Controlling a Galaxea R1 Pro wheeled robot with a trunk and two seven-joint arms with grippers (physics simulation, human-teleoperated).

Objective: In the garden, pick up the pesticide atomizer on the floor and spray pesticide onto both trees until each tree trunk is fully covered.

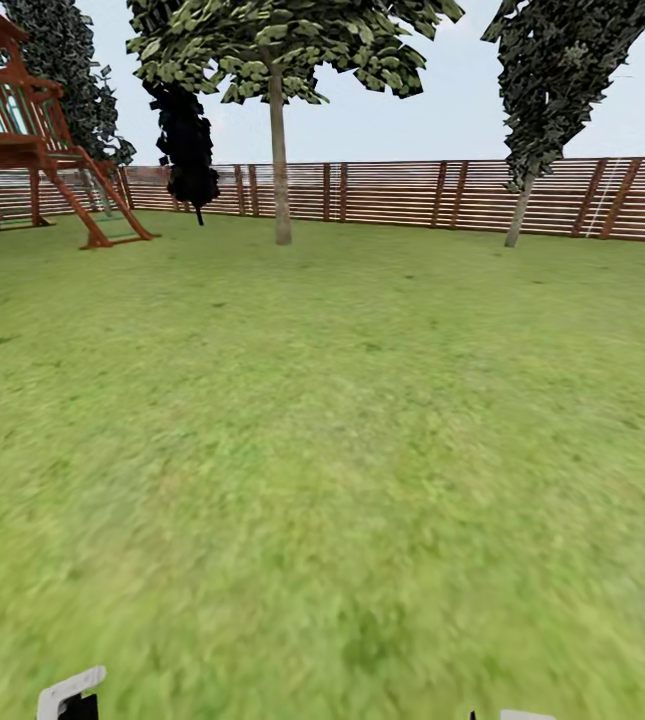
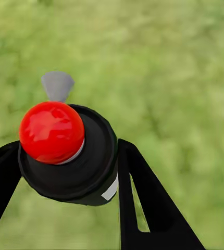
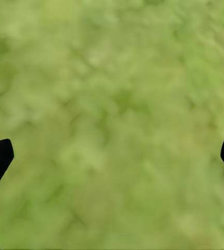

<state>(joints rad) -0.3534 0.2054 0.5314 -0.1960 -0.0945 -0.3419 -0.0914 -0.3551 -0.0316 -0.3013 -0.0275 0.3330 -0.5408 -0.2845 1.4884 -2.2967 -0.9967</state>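
Your left gripper clenches the pesticide atomizer, red cap toward the camera, carried for spraying; your right gripper hangs released above the lawn.

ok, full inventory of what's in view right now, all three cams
lawn: 1, green, whole foreground, under both wrist cameras too
pale-trunk tree: 1, grey-beige trunk, grey-green crown, far centre before the fence
leaning tree: 1, pale trunk, dark crown, far right by the fence
cone-shaped tree: 1, black, far left of centre
wooden fence: 1, brown horizontal slats, across the back
play structure: 1, red-brown wood, far left
pesticide atomizer: 1, black body, red cap, grey nozzle, between the left jaws
left gripper: black, shut on the atomizer, over grass
right gripper: black, jaws wide apart, nothing between them, over grass
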